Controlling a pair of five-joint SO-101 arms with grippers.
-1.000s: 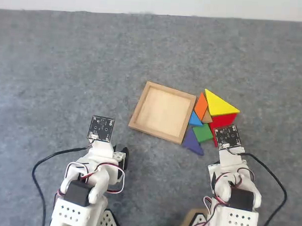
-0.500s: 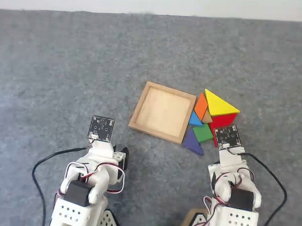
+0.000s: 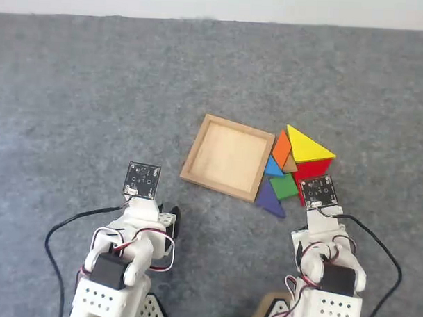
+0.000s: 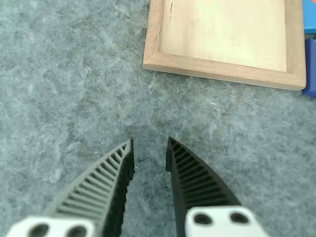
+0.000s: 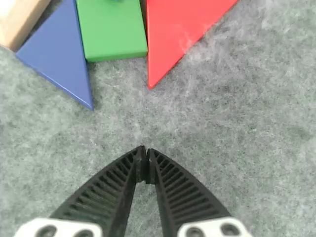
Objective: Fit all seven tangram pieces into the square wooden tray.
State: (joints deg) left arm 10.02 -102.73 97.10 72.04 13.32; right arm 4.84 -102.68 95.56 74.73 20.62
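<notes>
Carpet [image 3: 96, 92], grey and fuzzy, beneath ribbed left hand [image 4: 150, 140] parted, right hand [image 5: 146, 148] clenched

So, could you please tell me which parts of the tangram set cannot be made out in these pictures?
Red triangle: high view, near corner hidden under the right arm's wrist board; right wrist view, cut by the frame edge.
Wooden tray: left wrist view, far side cut off.
Brown piece: high view, too small to tell shape.
</notes>
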